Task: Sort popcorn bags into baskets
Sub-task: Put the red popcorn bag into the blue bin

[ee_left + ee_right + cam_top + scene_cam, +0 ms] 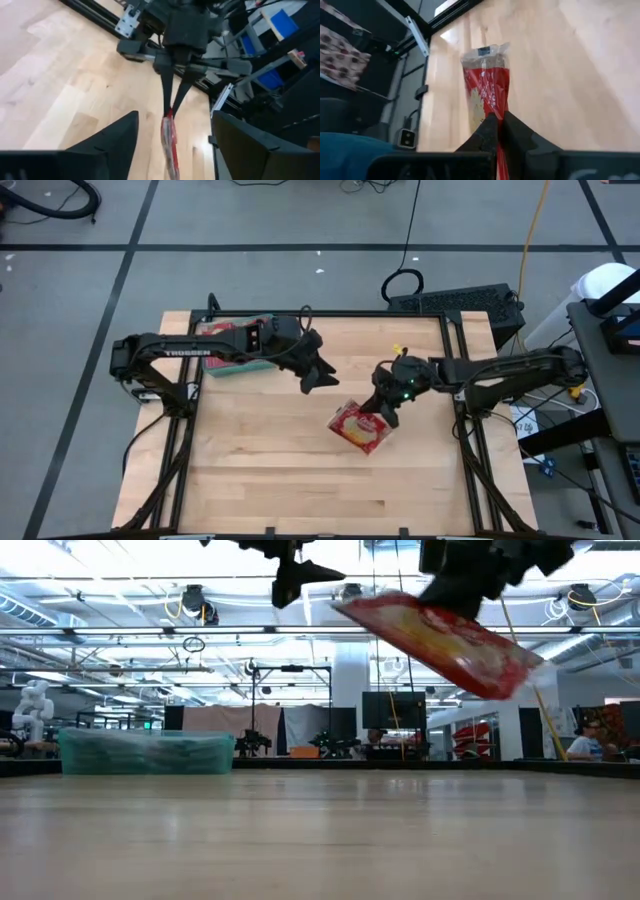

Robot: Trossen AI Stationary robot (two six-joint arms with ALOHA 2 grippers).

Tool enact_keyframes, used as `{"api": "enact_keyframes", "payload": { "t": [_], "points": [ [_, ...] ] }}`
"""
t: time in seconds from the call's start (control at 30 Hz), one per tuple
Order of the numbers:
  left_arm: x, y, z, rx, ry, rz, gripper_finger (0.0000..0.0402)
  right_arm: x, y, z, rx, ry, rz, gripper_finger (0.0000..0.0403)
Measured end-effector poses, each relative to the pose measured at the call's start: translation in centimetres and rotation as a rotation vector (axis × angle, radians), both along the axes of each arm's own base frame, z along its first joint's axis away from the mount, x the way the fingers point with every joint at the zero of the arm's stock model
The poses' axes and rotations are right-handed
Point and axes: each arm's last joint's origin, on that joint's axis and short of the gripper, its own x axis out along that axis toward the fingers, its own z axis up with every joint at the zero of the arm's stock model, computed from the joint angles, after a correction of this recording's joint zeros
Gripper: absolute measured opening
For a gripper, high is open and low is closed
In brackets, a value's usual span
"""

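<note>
Overhead, the right end effector [384,412] pinched a popcorn bag [359,427] above the pale wooden counter [300,470]; the left end effector [322,372] hung spread and empty, near the teal basket [146,752]. Grey floor [80,290] surrounded it.

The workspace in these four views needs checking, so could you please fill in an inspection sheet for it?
Surface: pale wooden table, bare across its near half.
Job's things: one red popcorn bag hangs tilted above the table; teal basket at the far left corner holds at least one more bag, count hidden by the left arm.
Clutter: nothing seen on the table.
Tools: right tool pinches the bag's edge, fingers shut; left tool open, empty, beside the bag and apart from it.
Cables: black cable looped on the floor beyond the table; yellow cable on the floor at the far right.
Surroundings: a person sits far off in the room.
</note>
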Motion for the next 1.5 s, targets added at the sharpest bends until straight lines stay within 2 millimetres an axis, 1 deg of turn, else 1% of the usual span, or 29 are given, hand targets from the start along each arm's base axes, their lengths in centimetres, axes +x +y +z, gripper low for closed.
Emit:
{"api": "enact_keyframes", "payload": {
  "t": [0.1,0.2,0.3,0.4,0.5,0.6,0.67,0.73,0.8,0.93,0.97,1.03,1.13,1.23,1.33,1.43,1.5],
  "points": [
    [0.0,0.0,0.4,-0.015,-0.004,0.01,0.0268,0.3,-0.6,1.4,-0.059,-0.011,0.005,0.0001],
    [-0.1,-0.1,0.2,-0.026,0.031,0.009,0.027,0.6,-1.2,2.7,-0.121,-0.024,-0.031,0.0001],
    [0.0,-0.6,0.0,-0.015,0.041,-0.011,0.0271,0.9,-2.0,3.5,-0.151,-0.042,-0.05,0.0001],
    [0.8,-1.2,-0.7,-0.012,0.047,-0.036,0.0271,1.2,-2.6,4.1,-0.169,-0.066,-0.066,0.0001],
    [1.5,-1.7,-2.1,-0.021,0.1,-0.03,0.027,1.5,-3.1,4.2,-0.18,-0.064,-0.075,0.0001],
    [2.2,-1.9,-3.1,-0.042,0.127,-0.019,0.0254,1.5,-3.3,4.3,-0.195,-0.079,-0.072,0.0001],
    [2.8,-1.9,-4.0,-0.054,0.155,0.015,0.0229,1.6,-3.3,4.4,-0.217,-0.094,-0.062,0.0001],
    [3.1,-1.8,-4.6,-0.057,0.166,0.023,0.019,1.6,-3.3,4.5,-0.228,-0.102,-0.059,0.0001],
    [3.5,-1.6,-4.6,-0.046,0.131,0.022,0.0141,1.6,-3.4,4.5,-0.229,-0.106,-0.062,0.0001],
    [3.6,-1.1,-4.4,-0.039,0.098,0.025,0.0031,1.7,-3.4,4.6,-0.217,-0.115,-0.075,0.0001],
    [3.6,-1.0,-4.3,-0.039,0.094,0.029,0.002,1.7,-3.5,4.6,-0.204,-0.112,-0.086,0.0002],
    [3.3,-0.6,-3.8,-0.041,0.089,0.042,0.0022,1.5,-3.7,4.9,-0.182,-0.116,-0.133,0.0008],
    [2.1,0.2,-2.7,-0.04,0.089,0.073,0.0025,0.8,-4.1,5.7,-0.164,-0.126,-0.231,0.0031],
    [0.3,1.0,-0.9,-0.014,0.083,0.129,0.0018,-0.2,-4.6,6.5,-0.155,-0.143,-0.338,0.0065],
    [-1.9,1.7,1.0,0.036,0.078,0.248,0.0018,-1.3,-5.0,7.3,-0.151,-0.163,-0.427,0.01],
    [-3.9,2.3,3.2,0.091,0.024,0.377,0.0018,-1.7,-5.1,7.9,-0.147,-0.196,-0.488,0.013],
    [-5.2,2.5,4.6,0.126,-0.03,0.457,0.0018,-1.5,-5.2,7.9,-0.134,-0.21,-0.511,0.0147]
  ]
}}
